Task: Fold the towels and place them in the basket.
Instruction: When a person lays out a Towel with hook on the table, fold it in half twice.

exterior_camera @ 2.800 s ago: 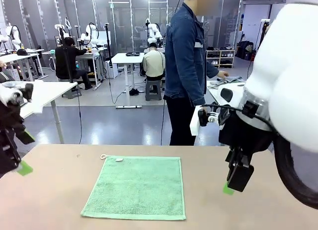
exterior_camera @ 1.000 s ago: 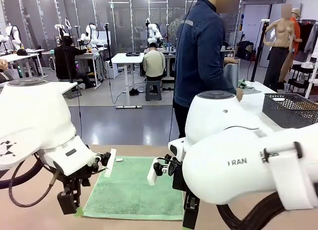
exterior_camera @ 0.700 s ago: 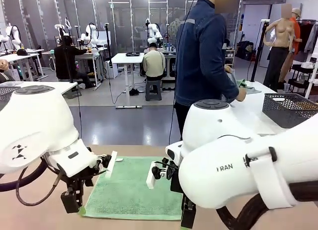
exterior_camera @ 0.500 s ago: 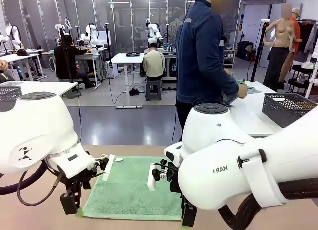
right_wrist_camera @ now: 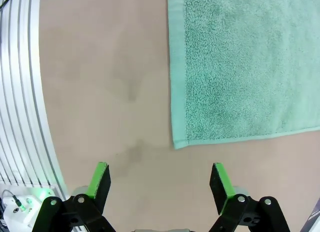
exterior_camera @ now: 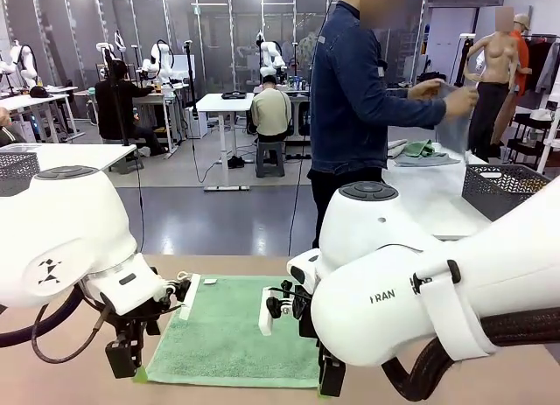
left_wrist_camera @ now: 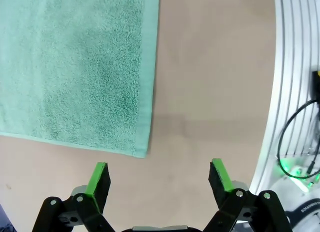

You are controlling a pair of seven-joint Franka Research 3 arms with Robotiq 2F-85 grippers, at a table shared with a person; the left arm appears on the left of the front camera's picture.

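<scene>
The mint green towel (exterior_camera: 236,331) is lying flat on the table (left_wrist_camera: 210,91). The left gripper (left_wrist_camera: 159,174) is hanging low over the table with its two fingers spread wide, holding nothing. One near corner of the towel is sitting just ahead of its fingertips, between them. The right gripper (right_wrist_camera: 160,177) is hanging the same way, wide open and empty, with the other near corner just ahead of its tips.

I think the step is grabbing both near corners to make the first fold. To do it well, each gripper should be moving forward a little, coming down over its corner, and pinching only the edge. Both should be closing and lifting together, so the fold comes out straight. The wire basket (exterior_camera: 512,191) is waiting far beyond the right fingers.
</scene>
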